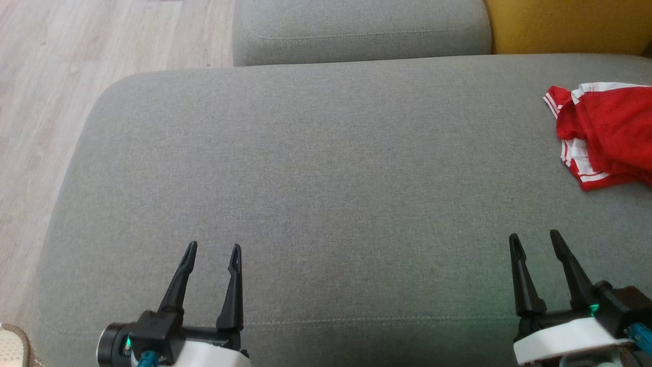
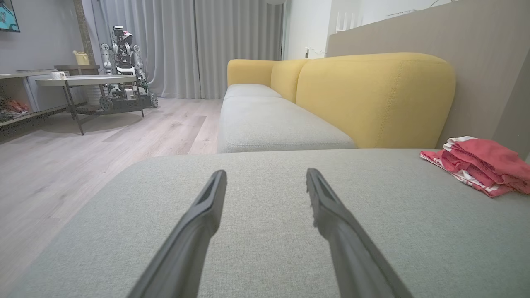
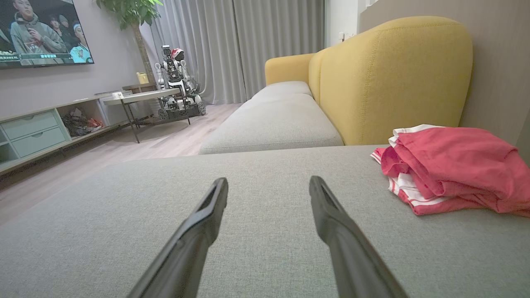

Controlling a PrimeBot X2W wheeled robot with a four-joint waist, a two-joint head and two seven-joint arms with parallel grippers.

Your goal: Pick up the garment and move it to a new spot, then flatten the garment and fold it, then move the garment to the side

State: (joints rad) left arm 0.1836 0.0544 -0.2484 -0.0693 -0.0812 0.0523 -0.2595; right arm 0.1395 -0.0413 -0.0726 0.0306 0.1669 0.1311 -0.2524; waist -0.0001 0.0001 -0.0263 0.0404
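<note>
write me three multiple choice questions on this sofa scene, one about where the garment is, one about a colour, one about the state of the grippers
1. Where does the red-and-white garment lie on the grey seat cushion?
A. in its middle
B. at its right side
C. at its left edge

2. What colour is the sofa backrest?
A. blue
B. green
C. yellow

3. How do the left gripper and right gripper stand?
A. both open and empty
B. both shut on cloth
C. left open, right shut on cloth

Answers:
1 B: the head view shows it far to the right, ahead of the right gripper.
2 C: both wrist views show yellow upholstery behind the seat.
3 A: each pair of fingers is parted over bare cushion, apart from the garment.
</note>
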